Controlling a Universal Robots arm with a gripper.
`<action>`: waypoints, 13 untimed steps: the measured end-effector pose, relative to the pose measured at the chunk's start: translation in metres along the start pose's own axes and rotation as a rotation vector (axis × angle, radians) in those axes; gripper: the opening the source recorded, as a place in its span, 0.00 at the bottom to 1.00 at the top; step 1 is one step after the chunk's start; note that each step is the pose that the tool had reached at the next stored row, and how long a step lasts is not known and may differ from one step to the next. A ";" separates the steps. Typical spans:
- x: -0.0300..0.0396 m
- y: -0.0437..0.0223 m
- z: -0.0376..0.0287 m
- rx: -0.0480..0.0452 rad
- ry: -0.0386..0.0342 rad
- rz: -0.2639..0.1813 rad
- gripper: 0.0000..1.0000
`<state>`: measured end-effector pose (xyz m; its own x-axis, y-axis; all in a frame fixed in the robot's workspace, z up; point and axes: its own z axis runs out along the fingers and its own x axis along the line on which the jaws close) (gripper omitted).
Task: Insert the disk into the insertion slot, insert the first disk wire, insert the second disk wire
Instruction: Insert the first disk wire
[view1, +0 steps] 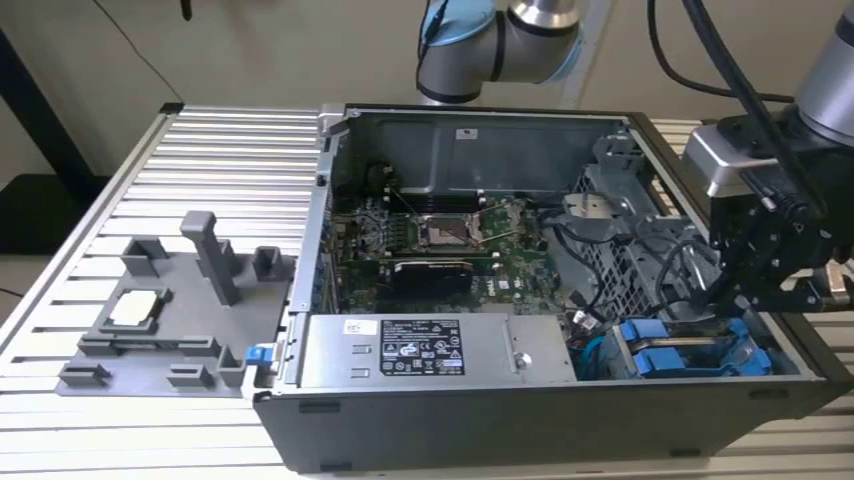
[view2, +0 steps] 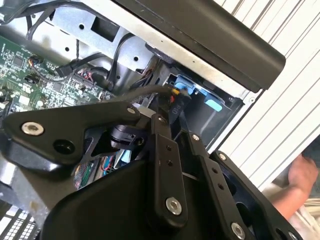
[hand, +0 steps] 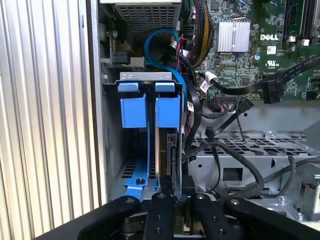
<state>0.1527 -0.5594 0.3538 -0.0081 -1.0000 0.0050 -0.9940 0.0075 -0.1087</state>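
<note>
We see the open grey computer case (view1: 534, 425) on a ribbed aluminium table (view1: 214, 150), with the arm blocking part of its drive corner in the exterior view. In the perforated sheet-metal cage, the insertion slot (hand: 148, 76) holds the disk (hand: 167, 111) edge-on, its dark body half hidden behind the blue plastic handle. The gripper (view2: 176, 119) jaws stand narrow, pinching a black wire plug (view2: 178, 102); we cannot make out the pads.

- Smooth bright blue plastic on the disk (hand: 167, 111) carrier
- Dull grey sheet metal around the insertion slot (hand: 114, 145)
- Matt black claw (hand: 177, 198); smooth black sheath on the disk wire (view2: 150, 90)
- Ribbed bare metal worktop (view1: 227, 150)
</note>
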 end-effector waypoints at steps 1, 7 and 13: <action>0.0000 0.0000 0.0000 0.0000 0.0001 0.000 0.19; 0.0001 -0.0014 -0.0146 -0.0005 0.0003 0.000 0.19; 0.0001 -0.0014 -0.0146 -0.0005 0.0005 0.000 0.20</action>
<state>0.1525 -0.5594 0.3684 -0.0086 -0.9999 0.0054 -0.9941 0.0079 -0.1082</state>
